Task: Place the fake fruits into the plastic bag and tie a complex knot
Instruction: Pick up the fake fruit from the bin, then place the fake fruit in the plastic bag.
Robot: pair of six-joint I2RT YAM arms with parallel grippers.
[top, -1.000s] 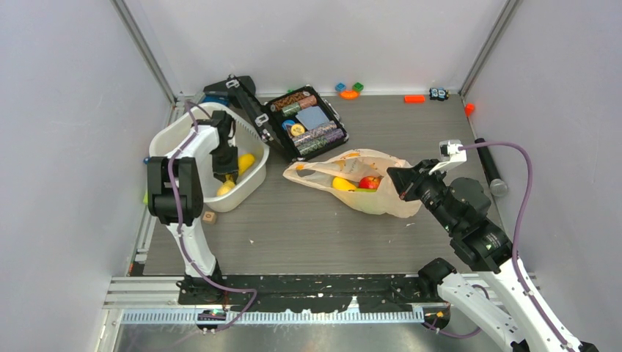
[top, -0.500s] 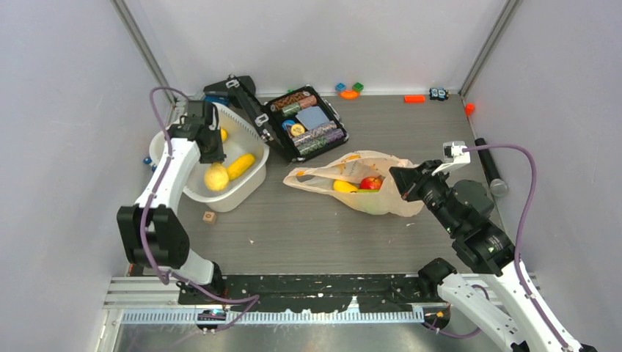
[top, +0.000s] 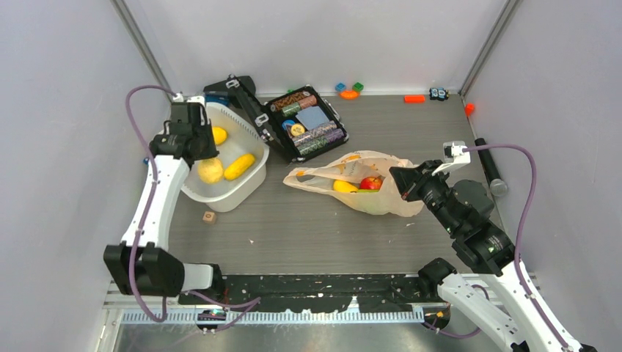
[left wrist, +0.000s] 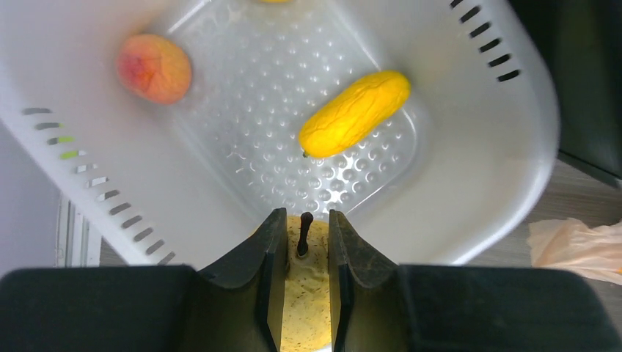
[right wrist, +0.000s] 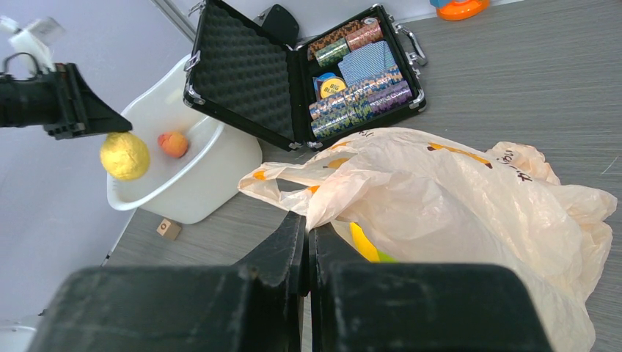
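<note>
My left gripper (left wrist: 302, 220) had its jaws pinched on a round yellow fruit (left wrist: 306, 319), held over the white tub (left wrist: 484, 147), where a long yellow fruit (left wrist: 354, 112) lay. My right gripper (right wrist: 306, 224) was clamped tight on the rim of the plastic bag (right wrist: 455, 198), which lay on the table (top: 308, 220) near the tub with a red apple (top: 371, 182) inside

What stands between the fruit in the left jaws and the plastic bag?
Only the white tub's wall on the bag's side; the yellow fruit hangs above the tub, so it probably clears it. The open case sits further back, off the line to the plastic bag.
</note>
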